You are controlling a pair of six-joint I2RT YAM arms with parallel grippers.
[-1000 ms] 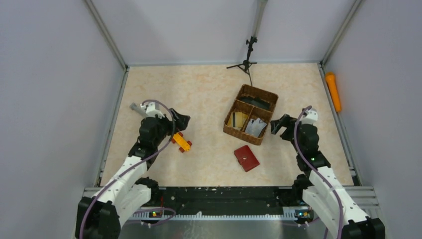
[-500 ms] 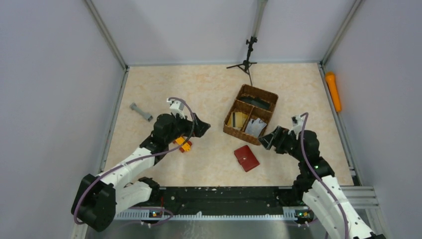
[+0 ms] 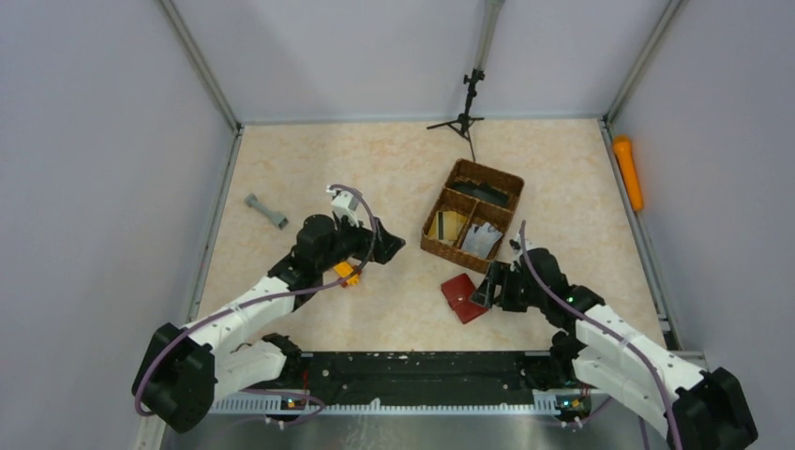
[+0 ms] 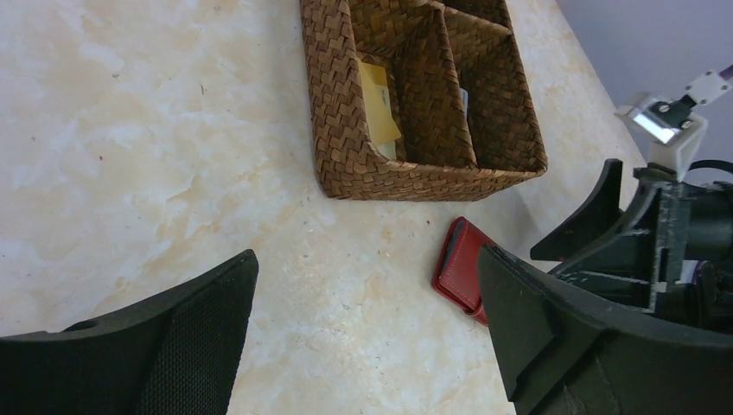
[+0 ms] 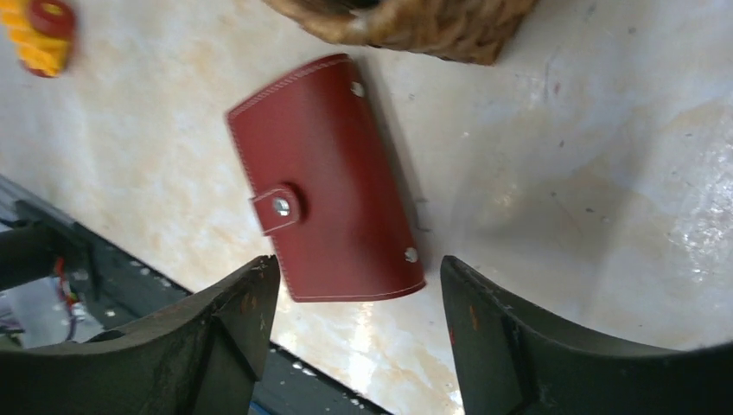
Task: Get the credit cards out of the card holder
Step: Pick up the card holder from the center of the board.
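Note:
The dark red card holder lies shut and flat on the table in front of the basket, its snap tab fastened. My right gripper hovers at its right edge, open. In the right wrist view the card holder lies just ahead of that gripper, its near end level with the fingertips, with no contact that I can see. My left gripper is open over bare table to the left, and its wrist view shows the card holder beside its right finger. A tan card and grey cards sit in the basket.
The brown wicker divided basket stands just behind the card holder. An orange toy car lies under the left arm, and a grey dumbbell-shaped piece lies further left. A small black tripod stands at the back. An orange object rests beyond the right wall rail.
My right arm swung down and left from beside the basket to the card holder, its jaws narrowing a little. My left arm reached right towards the table's middle, still fully open.

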